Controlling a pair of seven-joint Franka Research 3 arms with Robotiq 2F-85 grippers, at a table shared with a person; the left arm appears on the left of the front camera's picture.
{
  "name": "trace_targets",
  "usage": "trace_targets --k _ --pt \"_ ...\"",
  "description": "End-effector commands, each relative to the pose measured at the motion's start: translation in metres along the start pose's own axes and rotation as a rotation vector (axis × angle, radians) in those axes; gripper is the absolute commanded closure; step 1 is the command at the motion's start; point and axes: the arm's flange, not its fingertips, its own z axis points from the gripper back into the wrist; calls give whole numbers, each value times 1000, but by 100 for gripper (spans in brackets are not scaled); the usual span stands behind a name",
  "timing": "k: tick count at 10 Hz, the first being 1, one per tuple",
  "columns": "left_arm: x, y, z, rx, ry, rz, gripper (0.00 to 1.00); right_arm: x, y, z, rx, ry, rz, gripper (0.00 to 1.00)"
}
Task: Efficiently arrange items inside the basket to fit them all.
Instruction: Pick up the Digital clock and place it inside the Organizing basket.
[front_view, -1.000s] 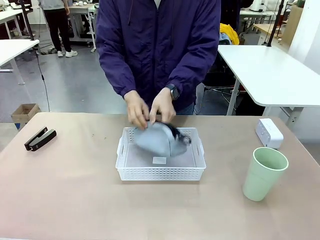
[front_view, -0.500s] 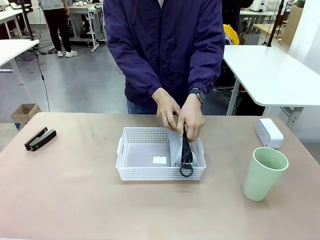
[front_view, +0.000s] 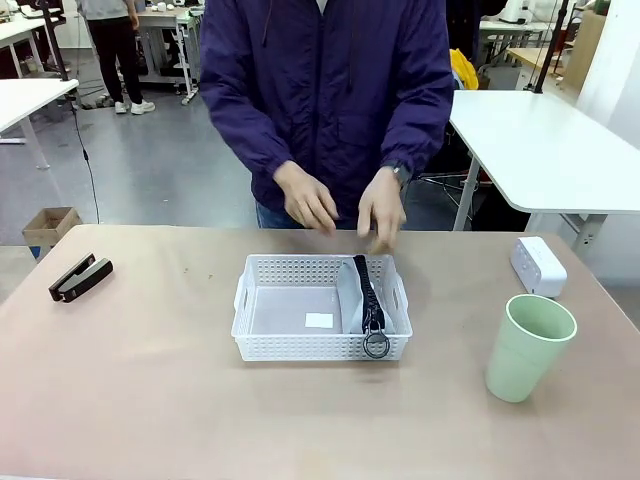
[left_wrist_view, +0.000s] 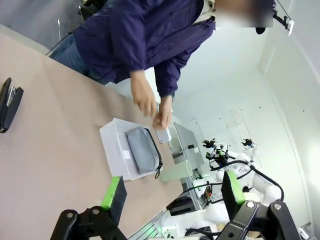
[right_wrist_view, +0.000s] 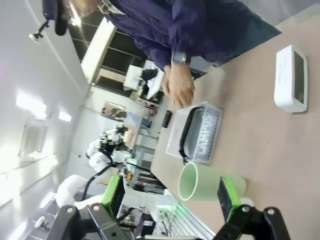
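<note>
Both pincers, the left gripper (left_wrist_view: 172, 192) and the right gripper (right_wrist_view: 170, 192), are seen released, with nothing grasped. One item of four is judged packed: the pouch (front_view: 360, 295) is stood on edge at the basket's (front_view: 320, 346) right end. Stapler (front_view: 80, 277), box (front_view: 538, 265) and cup (front_view: 530, 345) are left out on the table (front_view: 150, 400).

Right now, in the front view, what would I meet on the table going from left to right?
black stapler → white basket → pale green cup
</note>
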Motion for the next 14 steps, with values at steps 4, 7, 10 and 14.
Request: trace_targets --k 4,7,10,14 --pt "1 0 1 -21 -10 -25 0 24 53 -91 -713 174 83 0" --pt "1 0 1 -21 -10 -25 0 45 53 -149 -895 295 147 0" --pt "1 0 1 -21 -10 -25 0 37 55 -162 -878 299 175 0" --pt "1 0 1 -21 -10 -25 0 50 49 -187 -936 331 140 0"
